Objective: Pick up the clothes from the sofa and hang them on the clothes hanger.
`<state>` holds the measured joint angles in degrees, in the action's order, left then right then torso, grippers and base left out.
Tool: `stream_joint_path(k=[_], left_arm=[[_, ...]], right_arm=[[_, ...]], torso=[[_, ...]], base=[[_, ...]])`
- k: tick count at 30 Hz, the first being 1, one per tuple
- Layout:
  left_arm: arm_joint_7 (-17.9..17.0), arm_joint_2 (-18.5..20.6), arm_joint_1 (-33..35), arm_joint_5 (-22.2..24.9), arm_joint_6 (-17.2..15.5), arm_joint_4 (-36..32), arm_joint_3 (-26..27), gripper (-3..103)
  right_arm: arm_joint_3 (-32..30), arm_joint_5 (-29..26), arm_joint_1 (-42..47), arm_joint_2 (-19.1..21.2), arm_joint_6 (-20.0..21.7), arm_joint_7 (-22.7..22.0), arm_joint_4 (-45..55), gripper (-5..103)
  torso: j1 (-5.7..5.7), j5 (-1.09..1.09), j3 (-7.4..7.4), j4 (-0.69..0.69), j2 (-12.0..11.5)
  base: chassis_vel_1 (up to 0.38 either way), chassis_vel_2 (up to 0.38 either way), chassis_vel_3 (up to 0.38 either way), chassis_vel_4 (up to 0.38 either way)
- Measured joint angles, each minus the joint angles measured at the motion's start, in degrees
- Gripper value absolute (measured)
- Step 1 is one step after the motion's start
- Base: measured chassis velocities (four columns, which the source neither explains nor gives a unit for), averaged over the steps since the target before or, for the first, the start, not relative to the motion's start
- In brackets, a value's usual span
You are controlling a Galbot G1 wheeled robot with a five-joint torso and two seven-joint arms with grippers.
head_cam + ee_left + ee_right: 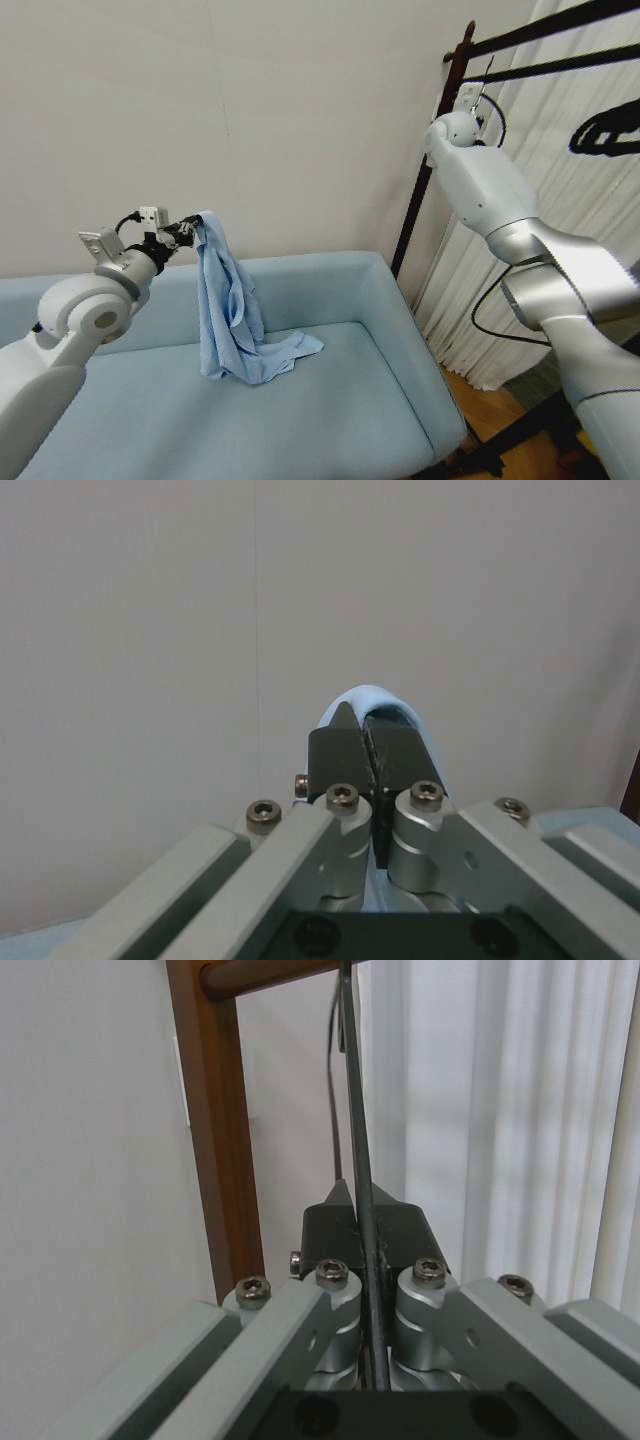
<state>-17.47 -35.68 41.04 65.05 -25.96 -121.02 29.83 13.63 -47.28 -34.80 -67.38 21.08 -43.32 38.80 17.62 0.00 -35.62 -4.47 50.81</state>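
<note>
Light-blue shirt [228, 310] looks soft, light and limp, likely to bunch wherever it's pinched (a fold near the collar seems the best hold). Left gripper [188, 232] is clamped on its top fold, pads either side. The rest hangs down, with the hem on the sofa [380, 400]. Right gripper [478, 100] is closed on the hanger wire [352, 1110] at the rack [455, 70].

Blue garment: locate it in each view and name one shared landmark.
Head view: blue garment hangs from the left gripper onto the sofa.
Left wrist view: fold above shut fingers.
Right wrist view: right gripper clamps the hanger by the rack post.
Shared landmark: the pale wall.
</note>
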Motion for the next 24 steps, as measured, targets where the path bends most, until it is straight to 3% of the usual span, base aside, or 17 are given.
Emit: stream_joint_path(k=[24], left_arm=[[-0.1, -0.5, 1.4, -0.9, 0.1, -0.2, 0.1, 0]], right_arm=[[2.1, -4.2, 5.2, 3.1, 2.5, -5.5, 11.5, 2]], torso=[[0.00, 0.00, -0.01, 0.00, 0.0]], base=[[0.000, 0.000, 0.000, 0.000]])
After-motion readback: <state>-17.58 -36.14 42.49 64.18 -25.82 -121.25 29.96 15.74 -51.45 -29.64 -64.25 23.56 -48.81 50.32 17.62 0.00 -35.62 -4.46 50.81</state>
